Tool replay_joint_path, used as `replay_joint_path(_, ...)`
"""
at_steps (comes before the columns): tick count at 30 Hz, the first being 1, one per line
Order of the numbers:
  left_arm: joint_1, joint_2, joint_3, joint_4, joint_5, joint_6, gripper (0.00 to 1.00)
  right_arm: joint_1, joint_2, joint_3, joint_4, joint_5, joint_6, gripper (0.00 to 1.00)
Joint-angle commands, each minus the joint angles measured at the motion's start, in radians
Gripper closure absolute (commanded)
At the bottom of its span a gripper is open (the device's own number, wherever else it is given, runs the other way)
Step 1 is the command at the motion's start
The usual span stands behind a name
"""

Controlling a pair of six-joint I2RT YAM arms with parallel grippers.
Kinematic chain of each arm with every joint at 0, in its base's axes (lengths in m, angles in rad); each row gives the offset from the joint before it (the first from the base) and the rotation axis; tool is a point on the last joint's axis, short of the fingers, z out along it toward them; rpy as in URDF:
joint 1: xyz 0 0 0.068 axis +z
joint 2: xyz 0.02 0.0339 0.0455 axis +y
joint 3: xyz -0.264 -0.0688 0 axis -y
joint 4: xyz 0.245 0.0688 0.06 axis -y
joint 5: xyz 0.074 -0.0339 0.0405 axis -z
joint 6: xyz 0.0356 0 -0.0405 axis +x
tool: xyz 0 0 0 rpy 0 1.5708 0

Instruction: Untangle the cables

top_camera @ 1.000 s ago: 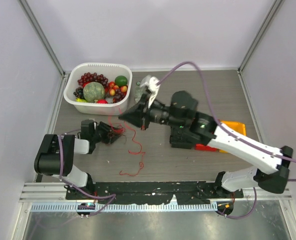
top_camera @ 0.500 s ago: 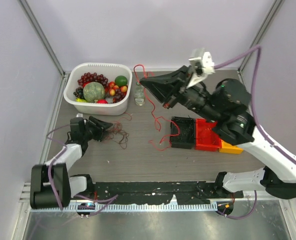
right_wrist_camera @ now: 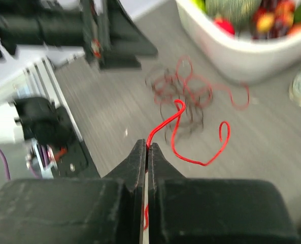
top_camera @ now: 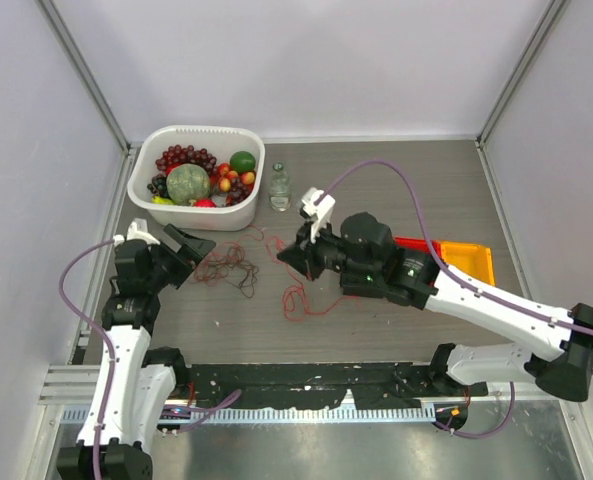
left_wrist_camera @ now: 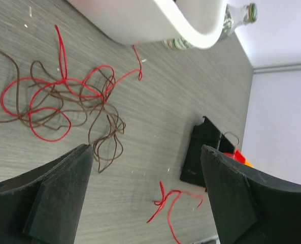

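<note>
Cable clump (top_camera: 228,266): red and brown threads, flat on tabletop (top_camera: 396,190), near white tub (top_camera: 196,130)
Left pincer (left_wrist_camera: 146,152): wide open, empty, just beside clump
Right pincer (right_wrist_camera: 146,147): closed, pinching red cable (right_wrist_camera: 179,105)

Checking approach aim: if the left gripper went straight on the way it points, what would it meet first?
Probably the clump of red and brown cables, just ahead of the open left gripper, somewhat off-centre. Depth is unclear; it might pass over them toward the white tub.
</note>
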Motion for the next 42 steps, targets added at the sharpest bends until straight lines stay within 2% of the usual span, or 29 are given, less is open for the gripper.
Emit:
replay_joint_path(1,0.004,-0.056,0.032,-0.086,0.115,0.069,0.09,-0.001,-0.147,-0.153,-0.015,0.105,0.091,0.99)
replay_joint_path(5,-0.004,-0.059,0.006,-0.017,0.269,0.037,0.09,-0.001,-0.185,-0.303,-0.06,0.15,0.185,0.99)
replay_joint_path(9,-0.058,-0.059,-0.005,-0.008,0.3,0.021,0.09,-0.001,-0.144,-0.42,-0.029,0.144,0.263,0.99)
replay_joint_path(12,-0.131,-0.072,-0.017,-0.008,0.262,0.01,0.09,0.0,-0.063,-0.402,-0.035,0.161,0.277,0.99)
replay_joint_path(18,-0.159,-0.094,-0.007,-0.041,0.268,0.019,0.09,0.0,0.123,-0.354,-0.095,0.154,0.289,0.99)
replay_joint_path(23,-0.159,-0.125,0.006,-0.085,0.255,0.039,0.09,-0.001,0.117,-0.371,-0.184,0.193,0.298,0.96)
replay_joint_path(25,-0.159,-0.12,0.006,-0.083,0.255,0.039,0.09,-0.001,0.094,-0.386,-0.198,0.175,0.295,0.87)
replay_joint_path(26,-0.159,-0.116,0.006,-0.077,0.258,0.039,0.09,0.0,0.076,-0.392,-0.209,0.167,0.294,0.76)
replay_joint_path(27,-0.159,-0.108,0.007,-0.074,0.261,0.039,0.09,-0.001,0.068,-0.396,-0.218,0.158,0.288,0.7)
replay_joint_path(28,-0.159,-0.1,0.009,-0.069,0.264,0.041,0.09,-0.001,0.048,-0.4,-0.235,0.155,0.282,0.57)
replay_joint_path(31,-0.159,-0.086,0.015,-0.063,0.271,0.047,0.09,-0.001,0.014,-0.411,-0.25,0.118,0.263,0.29)
replay_joint_path(35,-0.161,-0.077,0.015,-0.055,0.271,0.052,0.09,0.0,0.034,-0.377,-0.315,0.137,0.284,0.22)
replay_joint_path(42,-0.159,-0.102,-0.006,-0.065,0.278,0.052,0.09,0.049,0.112,-0.4,-0.312,0.11,0.369,0.2)
